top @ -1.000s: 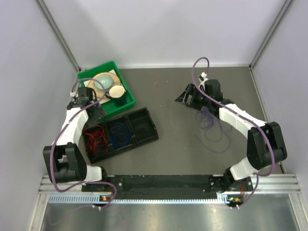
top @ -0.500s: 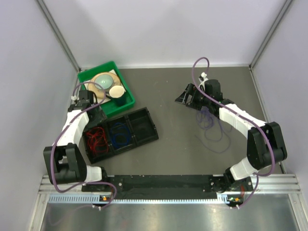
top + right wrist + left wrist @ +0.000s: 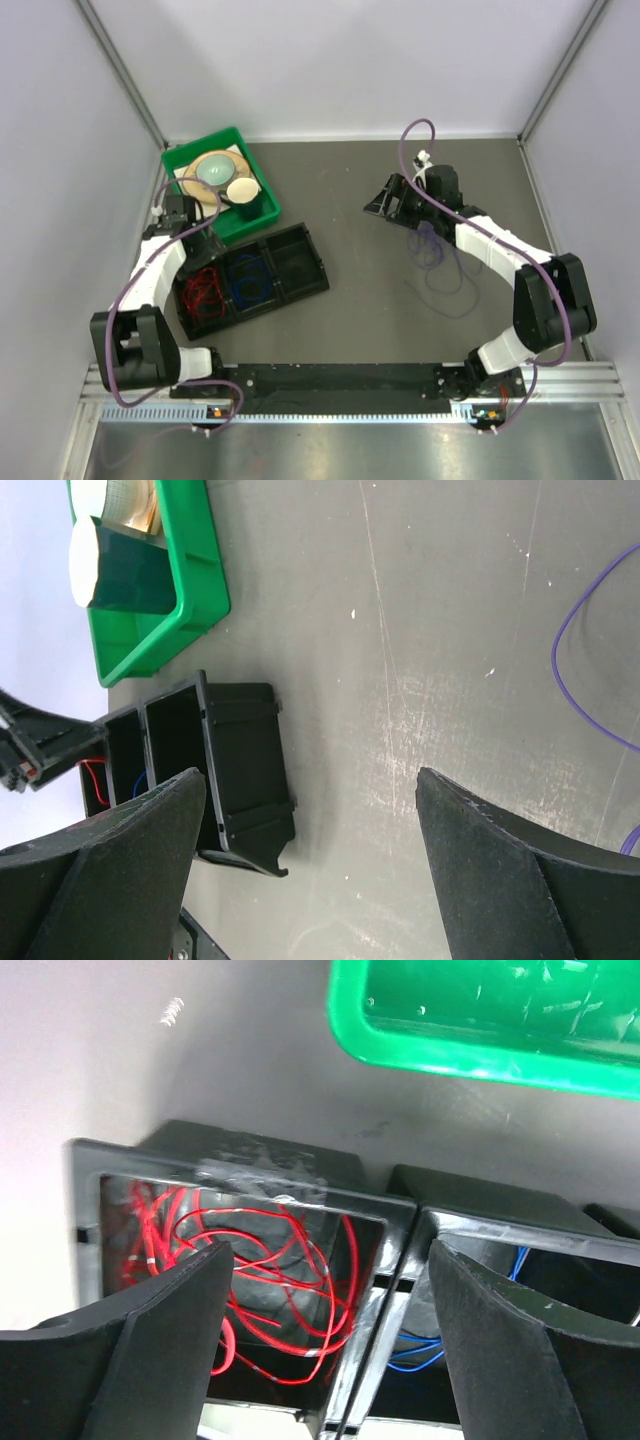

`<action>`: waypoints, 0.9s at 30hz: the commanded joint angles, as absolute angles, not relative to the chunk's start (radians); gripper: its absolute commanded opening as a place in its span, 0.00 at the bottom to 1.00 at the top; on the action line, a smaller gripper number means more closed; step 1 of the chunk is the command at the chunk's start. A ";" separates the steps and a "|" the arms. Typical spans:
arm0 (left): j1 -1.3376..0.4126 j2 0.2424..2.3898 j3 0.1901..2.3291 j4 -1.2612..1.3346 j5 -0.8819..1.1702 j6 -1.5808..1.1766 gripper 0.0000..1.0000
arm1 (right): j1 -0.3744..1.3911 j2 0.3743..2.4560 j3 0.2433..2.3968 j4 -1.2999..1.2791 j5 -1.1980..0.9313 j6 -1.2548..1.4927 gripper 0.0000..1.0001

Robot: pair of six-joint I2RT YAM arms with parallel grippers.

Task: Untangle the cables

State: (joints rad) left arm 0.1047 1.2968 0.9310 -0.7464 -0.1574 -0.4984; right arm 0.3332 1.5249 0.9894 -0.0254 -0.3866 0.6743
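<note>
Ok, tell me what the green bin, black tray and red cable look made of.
Green bin: glossy moulded plastic, with bright highlights on its rounded rim. Black tray: likely hard plastic, semi-gloss, walls reflecting light. Red cable: thin wire, probably smooth plastic insulation; it lies in loose loops.

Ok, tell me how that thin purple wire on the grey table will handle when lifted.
The thin purple wire lies in slack, irregular loops, so it is probably floppy and will trail. It looks very light. Overlapping loops may snag.
</note>
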 commanded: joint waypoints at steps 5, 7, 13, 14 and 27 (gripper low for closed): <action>0.109 1.419 0.877 -0.738 -0.152 -0.495 0.88 | 0.347 1.463 0.994 0.003 -0.379 0.673 0.85; 0.107 1.422 0.882 -0.744 -0.153 -0.495 0.88 | 0.347 1.459 0.996 0.003 -0.380 0.672 0.85; 0.109 1.323 0.968 -0.801 -0.160 -0.488 0.89 | 0.347 1.457 0.994 0.002 -0.374 0.672 0.85; 0.107 1.315 1.000 -0.819 -0.153 -0.485 0.89 | 0.347 1.459 0.994 0.003 -0.376 0.673 0.85; 0.109 1.253 1.143 -0.913 -0.170 -0.466 0.99 | 0.347 1.454 0.986 0.002 -0.376 0.676 0.85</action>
State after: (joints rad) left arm 0.1040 1.2972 1.0832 -0.8680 -0.1501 -0.4767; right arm 0.3332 1.4986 0.9890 -0.0261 -0.3824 0.6750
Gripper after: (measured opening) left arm 0.986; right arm 0.853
